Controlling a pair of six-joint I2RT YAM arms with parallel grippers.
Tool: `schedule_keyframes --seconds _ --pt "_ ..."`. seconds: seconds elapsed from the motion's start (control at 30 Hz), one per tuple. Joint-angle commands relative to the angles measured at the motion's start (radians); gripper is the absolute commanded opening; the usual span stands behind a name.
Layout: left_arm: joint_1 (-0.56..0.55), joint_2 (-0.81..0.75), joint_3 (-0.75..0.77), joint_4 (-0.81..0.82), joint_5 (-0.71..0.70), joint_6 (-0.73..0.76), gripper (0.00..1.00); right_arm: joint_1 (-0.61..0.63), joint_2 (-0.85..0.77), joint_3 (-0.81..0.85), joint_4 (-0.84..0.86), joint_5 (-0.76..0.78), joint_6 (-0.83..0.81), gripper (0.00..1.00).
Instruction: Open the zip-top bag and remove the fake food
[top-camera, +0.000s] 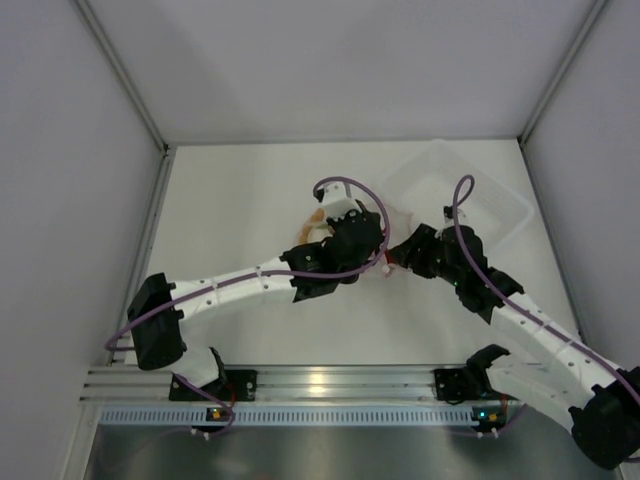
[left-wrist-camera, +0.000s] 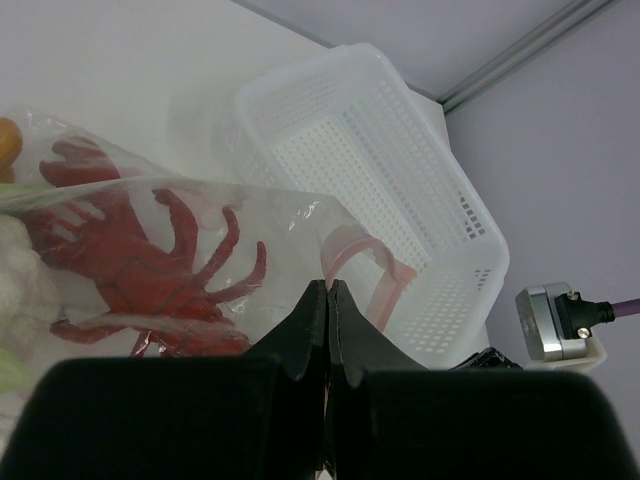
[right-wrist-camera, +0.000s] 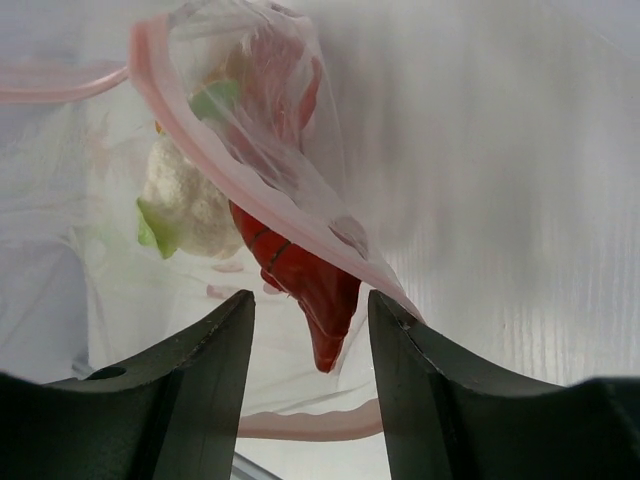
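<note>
At mid-table, beside the white basket (left-wrist-camera: 400, 180), my left gripper (left-wrist-camera: 328, 300) is pinched closed on the zip-top bag (left-wrist-camera: 270, 215), anchoring one lip. My right gripper (right-wrist-camera: 310, 297) stands wide at the pink zip strip (right-wrist-camera: 240, 175), probably to take the opposite lip. The red lobster (right-wrist-camera: 290, 265) lies inside.

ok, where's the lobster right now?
The lobster is inside the zip-top bag, left of the shut left gripper in the left wrist view, with the perforated basket beyond it to the right.
</note>
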Motion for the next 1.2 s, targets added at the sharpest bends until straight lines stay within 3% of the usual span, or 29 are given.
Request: schedule_keyframes --seconds 0.0,0.17,0.5,0.57,0.63,0.87,1.17 --pt "-0.011 -0.048 -0.003 0.090 -0.025 -0.021 0.00 -0.010 -0.007 -0.006 0.078 0.040 0.017 0.51" --pt "-0.016 -0.038 -0.005 0.098 -0.023 -0.040 0.00 -0.010 -0.001 -0.060 0.171 -0.008 0.057 0.53" --pt "-0.050 -0.035 -0.013 0.118 -0.031 -0.043 0.00 -0.008 0.087 -0.055 0.291 -0.046 0.111 0.44" --pt "-0.050 -0.040 -0.017 0.118 -0.036 -0.046 0.00 -0.007 0.094 -0.051 0.302 -0.049 0.114 0.36" --pt "-0.051 -0.045 -0.023 0.118 -0.040 -0.046 0.00 -0.005 0.100 -0.052 0.314 -0.061 0.117 0.34" --pt "-0.051 -0.068 -0.051 0.118 -0.100 -0.020 0.00 0.007 0.061 -0.057 0.319 -0.053 0.106 0.04" --pt "-0.050 -0.109 -0.115 0.119 -0.144 0.032 0.00 0.010 0.048 0.004 0.297 -0.091 0.048 0.00"
